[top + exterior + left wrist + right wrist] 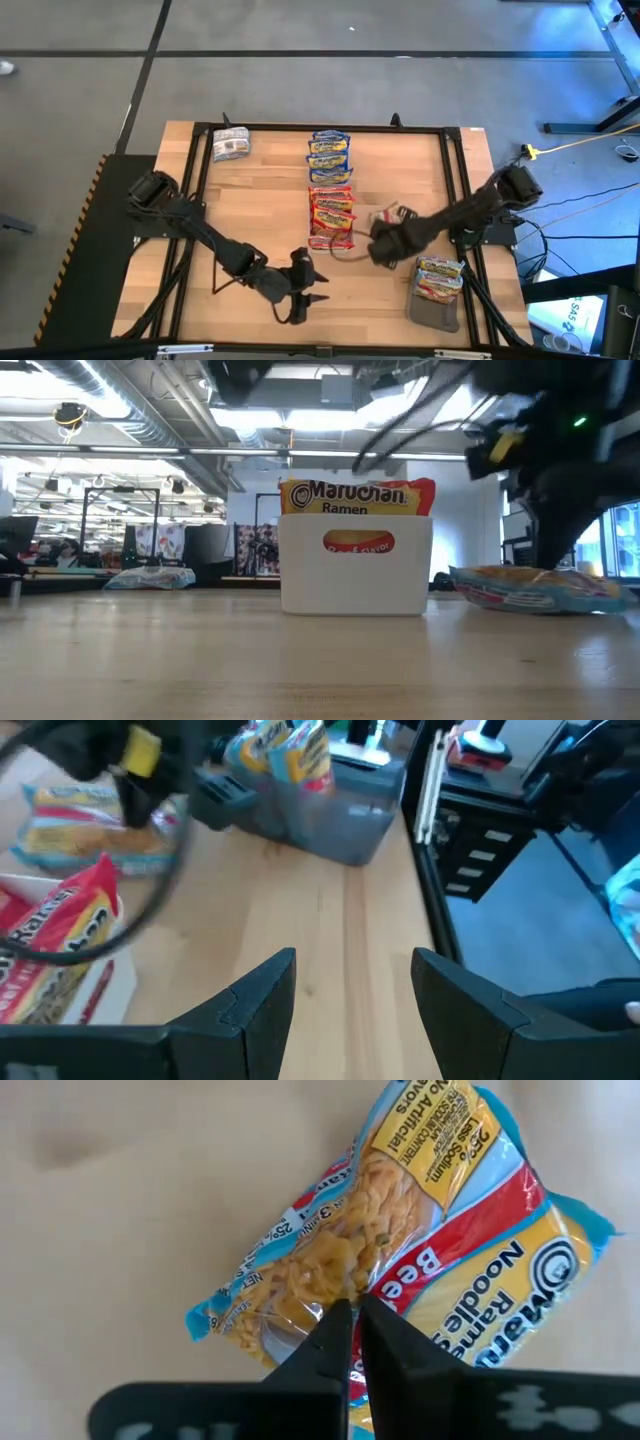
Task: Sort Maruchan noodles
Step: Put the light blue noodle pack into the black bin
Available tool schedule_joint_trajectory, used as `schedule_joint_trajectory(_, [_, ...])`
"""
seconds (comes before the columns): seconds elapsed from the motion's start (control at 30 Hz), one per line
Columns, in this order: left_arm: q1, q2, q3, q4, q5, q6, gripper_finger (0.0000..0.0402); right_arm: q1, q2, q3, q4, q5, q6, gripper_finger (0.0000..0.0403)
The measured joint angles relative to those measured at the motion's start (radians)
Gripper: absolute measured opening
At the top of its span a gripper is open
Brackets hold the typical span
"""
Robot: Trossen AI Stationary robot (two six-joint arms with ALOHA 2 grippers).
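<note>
A blue-yellow noodle packet with a red band (450, 1230) hangs a little above the table just right of the white tray (355, 575), also seen from above (392, 214). My right gripper (350, 1320) is shut and points down with that packet's middle (385, 245) in its grip. The white tray holds upright red-orange packets (331, 210). Several blue-yellow packets (328, 155) stand in a row behind it. A silver-grey packet (230, 145) lies at the far left. My left gripper (352, 958) hovers open over bare wood near the front edge (322, 288). My right gripper's shut fingertips (335, 1330) grip the packet's middle, on its clear window beside the red band (330, 1270), coming from above. The packet hangs from them, off the table.
A dark grey tray (435, 312) at the near right holds upright packets (440, 275); it also shows past my left fingers (340, 820). Black rails run along the table's edges. Bare wood lies left of the white tray and along the front.
</note>
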State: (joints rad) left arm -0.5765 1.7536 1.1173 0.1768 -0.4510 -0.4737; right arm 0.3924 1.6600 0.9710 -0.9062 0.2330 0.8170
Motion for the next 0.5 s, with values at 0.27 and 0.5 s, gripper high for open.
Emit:
schedule_joint_trajectory(0.27, [-0.086,-0.008,0.0,-0.002,-0.08,-0.057,0.0195,0.186,0.002,0.0,0.28,-0.049,0.043,0.0005])
schedule_joint_trajectory(0.5, [-0.148,-0.007,0.0,-0.002,-0.041,-0.175,0.0195,0.277,0.023,-0.006,0.601,-0.104,-0.036,0.0005])
